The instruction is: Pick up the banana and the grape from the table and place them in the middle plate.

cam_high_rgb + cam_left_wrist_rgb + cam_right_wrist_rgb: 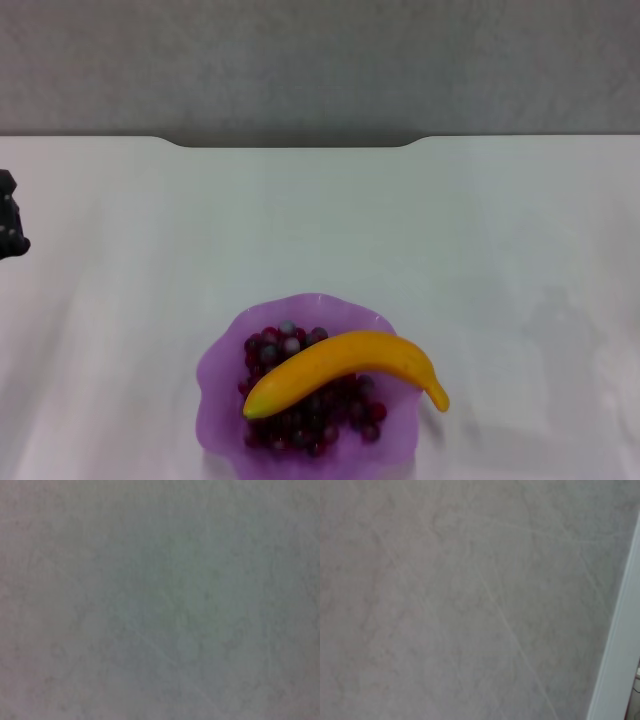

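The purple scalloped middle plate (215, 375) stands on the white table (450, 230) near its front edge, at the middle. The bunch of dark red-purple grapes (275, 345) lies in the plate. The yellow-orange banana (345, 367) lies across the grapes, its dark tip sticking out over the plate's right rim. A dark part of my left arm (10, 230) shows at the far left edge of the head view, well away from the plate. My right gripper is out of the head view. The left wrist view shows only bare pale surface.
The table's far edge has a shallow notch (295, 145) with grey floor beyond it. The right wrist view shows a white edge strip (620, 645) beside the pale surface.
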You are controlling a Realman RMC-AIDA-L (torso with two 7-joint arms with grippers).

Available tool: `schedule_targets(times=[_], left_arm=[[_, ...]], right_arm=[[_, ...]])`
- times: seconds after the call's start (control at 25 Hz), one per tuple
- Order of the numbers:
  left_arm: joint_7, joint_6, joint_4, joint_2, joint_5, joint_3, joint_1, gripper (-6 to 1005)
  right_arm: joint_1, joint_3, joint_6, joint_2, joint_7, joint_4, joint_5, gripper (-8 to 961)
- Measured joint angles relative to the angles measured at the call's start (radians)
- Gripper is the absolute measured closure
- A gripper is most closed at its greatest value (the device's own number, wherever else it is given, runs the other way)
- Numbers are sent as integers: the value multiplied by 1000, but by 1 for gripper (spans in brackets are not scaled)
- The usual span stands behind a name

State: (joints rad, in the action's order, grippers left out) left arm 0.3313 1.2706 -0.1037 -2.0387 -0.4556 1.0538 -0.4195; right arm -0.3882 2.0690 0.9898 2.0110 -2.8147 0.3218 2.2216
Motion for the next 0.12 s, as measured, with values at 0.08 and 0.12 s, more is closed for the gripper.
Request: schedule_targets(times=[0.08,0.12], left_arm=[[0,-6,0,0,0,-12,0,968],[0,-7,1,0,0,-21,0,968]], right_arm=[[2,3,3,0,0,2,0,951],[5,4,7,1,0,3,0,951]])
